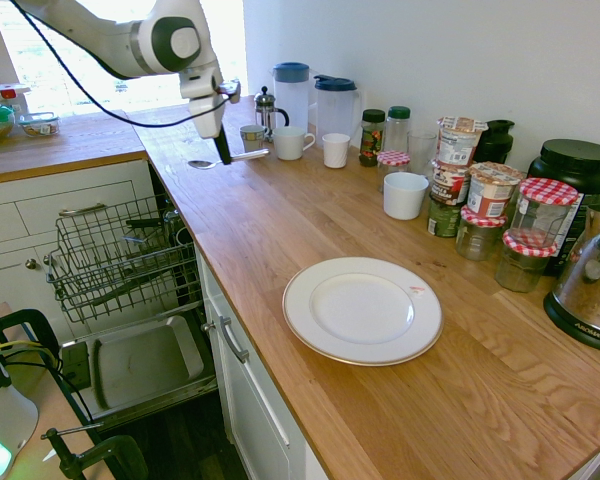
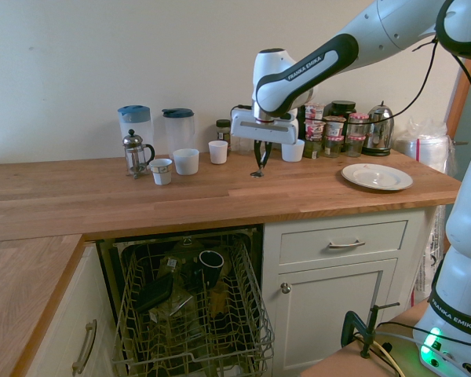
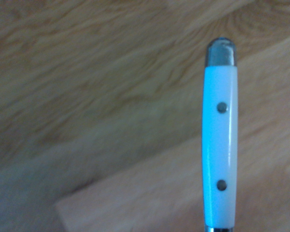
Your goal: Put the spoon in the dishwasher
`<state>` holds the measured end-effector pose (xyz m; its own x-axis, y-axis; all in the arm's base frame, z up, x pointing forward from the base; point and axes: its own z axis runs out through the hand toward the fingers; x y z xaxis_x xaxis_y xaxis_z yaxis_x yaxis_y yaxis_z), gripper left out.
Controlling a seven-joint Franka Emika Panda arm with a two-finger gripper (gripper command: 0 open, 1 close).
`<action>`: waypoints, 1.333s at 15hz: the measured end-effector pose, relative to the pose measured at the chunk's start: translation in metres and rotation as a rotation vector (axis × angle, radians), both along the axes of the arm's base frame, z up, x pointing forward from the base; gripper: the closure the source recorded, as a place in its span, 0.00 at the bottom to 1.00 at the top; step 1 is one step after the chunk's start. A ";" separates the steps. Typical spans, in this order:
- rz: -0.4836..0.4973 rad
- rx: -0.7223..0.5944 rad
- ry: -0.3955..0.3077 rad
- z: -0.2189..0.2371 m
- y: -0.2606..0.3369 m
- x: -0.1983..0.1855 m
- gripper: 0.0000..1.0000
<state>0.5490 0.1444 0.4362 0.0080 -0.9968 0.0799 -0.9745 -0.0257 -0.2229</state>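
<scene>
Plate: white [image 1: 362, 310], set on the near part of the worktop [image 1: 450, 400].
Dishwasher: opened [image 1: 120, 262], wire rack pulled out (dark mug [image 2: 211, 268] loaded).
Cup: white [image 1: 405, 195], placed in front of the stacked jars.
Gripper: fingers clenched on the spoon [image 1: 223, 160].
Spoon: gripped over the worktop [image 1: 252, 156], outside the dishwasher (white riveted handle seen; no contact with the wood).
Pitchers: blue-lidded [image 1: 336, 108], stood by the wall.
</scene>
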 end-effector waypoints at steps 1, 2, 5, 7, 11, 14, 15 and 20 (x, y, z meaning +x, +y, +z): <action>0.025 -0.001 0.004 -0.005 0.027 -0.016 1.00; 0.049 0.002 0.006 -0.014 0.049 -0.033 1.00; 0.108 -0.003 0.013 -0.044 0.094 -0.086 1.00; 0.163 -0.007 0.016 -0.060 0.127 -0.124 1.00; 0.259 -0.046 0.027 -0.079 0.166 -0.163 1.00; 0.327 -0.074 0.062 -0.099 0.179 -0.173 1.00; 0.343 -0.086 0.077 -0.109 0.182 -0.174 1.00; 0.406 -0.087 0.117 -0.162 0.187 -0.172 1.00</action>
